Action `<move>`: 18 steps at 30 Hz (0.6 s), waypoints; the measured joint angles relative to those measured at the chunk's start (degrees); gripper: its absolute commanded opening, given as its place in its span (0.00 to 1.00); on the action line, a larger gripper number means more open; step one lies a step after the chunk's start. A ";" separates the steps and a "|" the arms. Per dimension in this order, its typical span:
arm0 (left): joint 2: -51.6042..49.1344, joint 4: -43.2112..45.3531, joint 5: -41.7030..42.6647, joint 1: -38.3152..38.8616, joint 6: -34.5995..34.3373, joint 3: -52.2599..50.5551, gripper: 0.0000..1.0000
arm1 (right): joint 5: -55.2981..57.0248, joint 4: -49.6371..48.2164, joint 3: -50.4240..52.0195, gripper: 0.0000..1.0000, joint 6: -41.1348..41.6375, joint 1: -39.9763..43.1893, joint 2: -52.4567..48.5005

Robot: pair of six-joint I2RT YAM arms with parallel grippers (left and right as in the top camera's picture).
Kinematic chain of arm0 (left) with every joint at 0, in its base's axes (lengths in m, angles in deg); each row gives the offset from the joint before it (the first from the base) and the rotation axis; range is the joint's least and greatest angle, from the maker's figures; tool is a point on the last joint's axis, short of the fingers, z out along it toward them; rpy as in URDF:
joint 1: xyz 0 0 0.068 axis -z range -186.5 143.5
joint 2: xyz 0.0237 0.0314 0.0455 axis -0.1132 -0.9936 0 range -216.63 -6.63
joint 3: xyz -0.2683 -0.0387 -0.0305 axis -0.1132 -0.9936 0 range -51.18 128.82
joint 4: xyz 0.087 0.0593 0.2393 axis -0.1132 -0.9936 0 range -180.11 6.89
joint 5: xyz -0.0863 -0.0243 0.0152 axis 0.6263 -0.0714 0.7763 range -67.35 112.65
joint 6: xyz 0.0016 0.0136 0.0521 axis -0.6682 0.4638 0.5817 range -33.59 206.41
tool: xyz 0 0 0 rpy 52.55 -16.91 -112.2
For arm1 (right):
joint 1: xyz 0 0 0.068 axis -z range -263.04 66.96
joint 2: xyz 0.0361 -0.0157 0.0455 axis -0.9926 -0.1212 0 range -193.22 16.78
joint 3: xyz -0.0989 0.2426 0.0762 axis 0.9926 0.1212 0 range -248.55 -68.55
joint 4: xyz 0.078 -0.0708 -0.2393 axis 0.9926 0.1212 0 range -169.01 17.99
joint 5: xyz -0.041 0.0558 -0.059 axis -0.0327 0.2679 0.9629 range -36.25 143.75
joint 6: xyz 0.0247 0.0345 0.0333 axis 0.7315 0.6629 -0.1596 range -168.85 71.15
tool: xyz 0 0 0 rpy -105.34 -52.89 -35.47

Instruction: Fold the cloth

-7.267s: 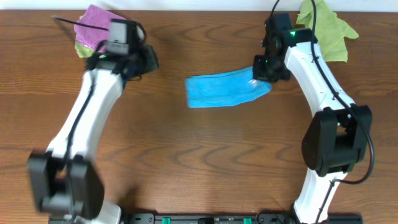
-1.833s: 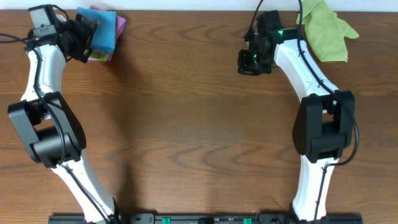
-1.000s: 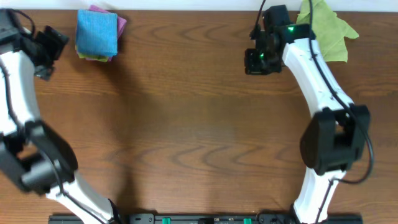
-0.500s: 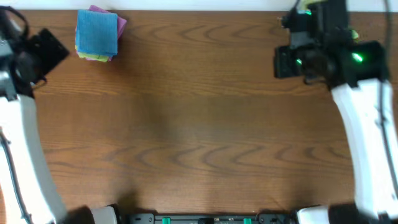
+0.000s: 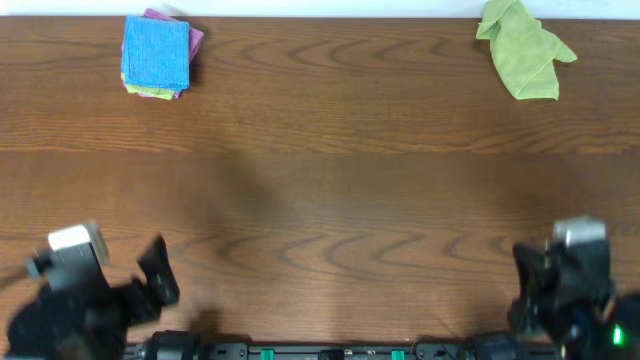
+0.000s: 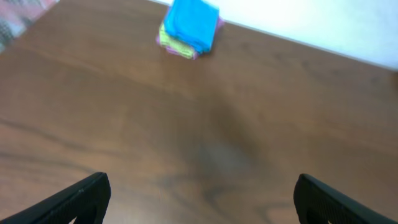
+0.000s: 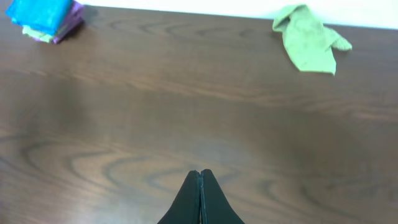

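Cloth (image 5: 155,50) of bright sky-blue, folded into a neat square, lies at the far left corner of the wooden worktop (image 5: 320,200). It tops a small stack: a purple cloth (image 5: 197,38) peeks out along its right side, and a yellow-green layer (image 5: 150,92) shows under its near edge. A light green cloth (image 5: 522,50) sits crumpled at the far right corner, well apart from the stack. Both arms are raised at the near edge of the worktop, one at each side, far from the cloth. The left tool (image 6: 202,183) has its jaws spread wide with only bare wood between them, gripping nothing. The right tool (image 7: 200,177) has its two fingers pressed flat together into a single point, with nothing caught between them.
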 measured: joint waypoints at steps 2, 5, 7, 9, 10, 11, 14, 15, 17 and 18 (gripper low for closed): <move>5.79 -1.29 0.98 0.00 0.00 -3.98 0.95 | 0.07 1.18 3.41 0.61 -0.02 0.00 5.20; 10.23 -1.25 1.99 0.00 0.00 -5.07 0.95 | 0.17 1.51 4.72 0.99 -0.20 0.00 8.85; 10.88 -1.81 2.19 0.00 0.00 -5.07 0.95 | 0.17 2.05 4.72 0.99 -0.33 0.00 9.38; 10.91 -3.08 2.51 0.00 0.00 -5.09 0.95 | 0.17 2.95 4.74 0.99 -0.39 0.00 9.38; 10.91 -3.91 2.64 0.00 0.00 -5.09 0.95 | 0.17 3.39 4.74 0.99 -0.39 0.00 9.38; 10.91 -4.79 2.84 0.00 0.00 -5.09 0.95 | 0.17 3.87 4.74 0.99 -0.39 0.00 9.38; 10.91 -5.55 3.04 0.00 0.00 -5.11 0.96 | 0.17 5.09 4.76 0.99 -0.39 0.00 9.38; 10.91 -5.57 3.04 0.00 0.00 -5.11 0.96 | 0.17 5.53 4.76 0.99 -0.39 0.00 9.38; 10.91 -5.55 3.04 0.00 0.00 -5.11 0.95 | 0.17 6.03 4.79 0.99 -0.39 0.00 9.38; 10.91 -5.57 3.06 0.00 0.00 -5.11 0.95 | 0.17 6.12 4.79 0.99 -0.39 0.00 9.38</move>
